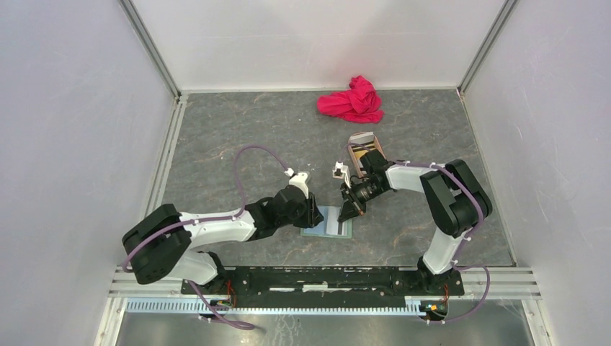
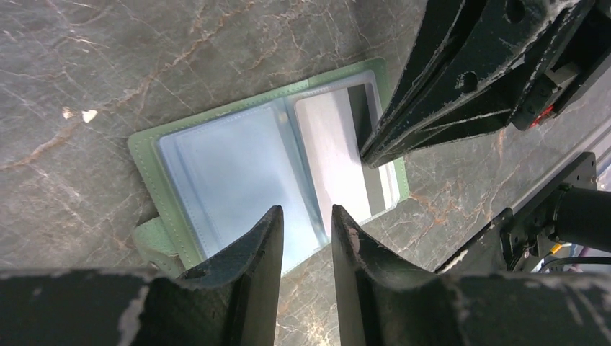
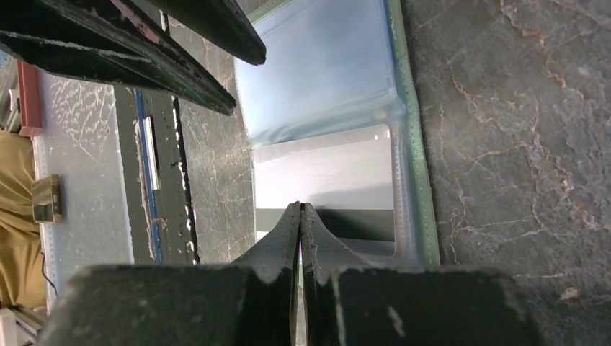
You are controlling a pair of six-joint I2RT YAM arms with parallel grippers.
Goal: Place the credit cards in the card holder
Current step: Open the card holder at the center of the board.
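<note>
The sage-green card holder (image 1: 322,229) lies open on the table, pale blue-grey inside (image 2: 223,169). A white card with a black stripe (image 2: 333,144) sits in its right pocket, also seen in the right wrist view (image 3: 324,169). My right gripper (image 3: 300,206) is shut, with its tips resting on the card at the black stripe (image 1: 353,213). My left gripper (image 2: 308,210) is narrowly open and empty, at the near edge of the holder's left page (image 1: 315,214). More cards lie in the tan tray (image 1: 350,151).
A crumpled red cloth (image 1: 351,101) lies at the back of the table. The tan tray stands just behind my right wrist. White walls close in the table on three sides, and the arms' base rail (image 1: 324,277) runs along the near edge.
</note>
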